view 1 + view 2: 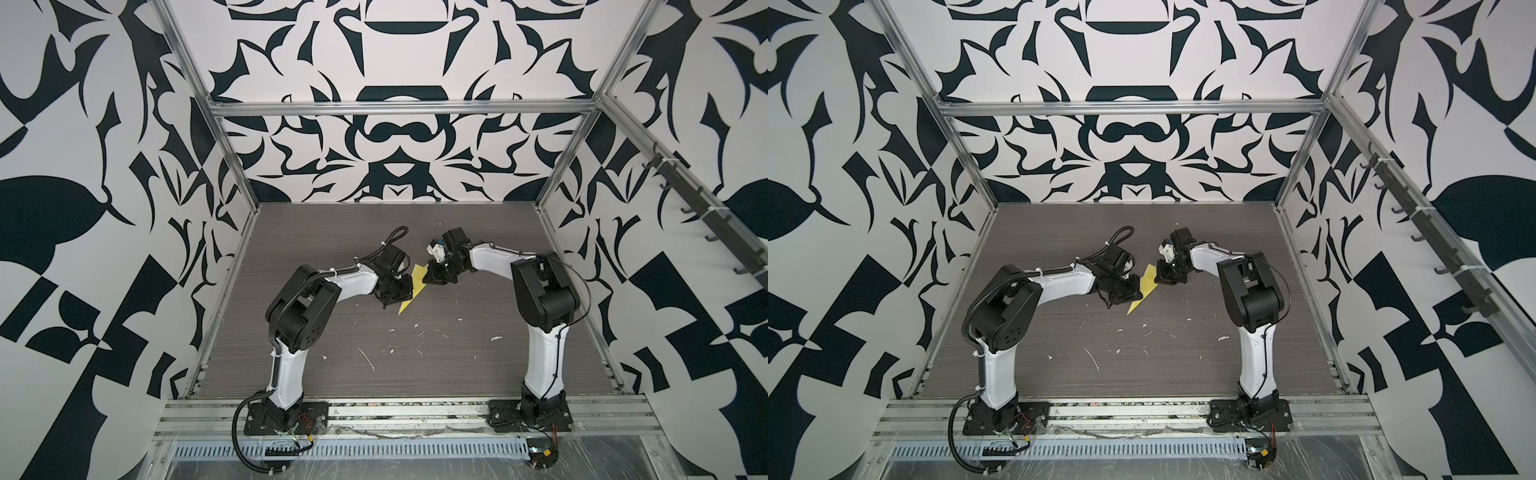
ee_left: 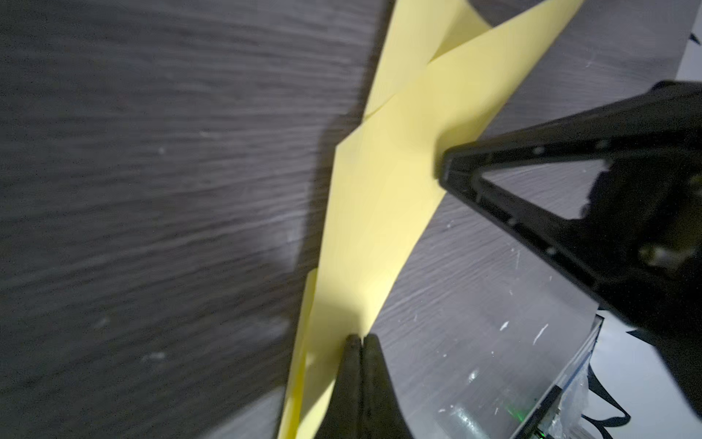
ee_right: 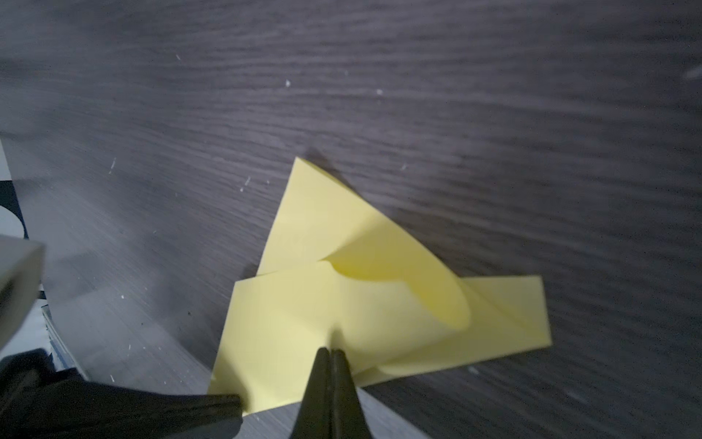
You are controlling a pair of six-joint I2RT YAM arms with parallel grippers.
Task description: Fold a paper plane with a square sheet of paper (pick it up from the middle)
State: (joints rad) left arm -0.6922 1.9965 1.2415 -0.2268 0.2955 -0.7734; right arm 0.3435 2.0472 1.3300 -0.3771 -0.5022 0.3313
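The square sheet of paper (image 1: 417, 279), folded to a narrow creased shape, lies between both arms on the middle of the bench (image 1: 332, 232). It is thin, light and easily crumpled, so it is best held at layered edges. The left fingers (image 2: 351, 380) and the right fingers (image 3: 321, 380) are shut, on top of the paper. The forearms converge with wrists pitched down.

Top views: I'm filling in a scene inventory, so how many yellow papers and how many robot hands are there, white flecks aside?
yellow folded paper: 1
hands: 2, the left hand and the right hand, each shut, on top of the paper
total: 3
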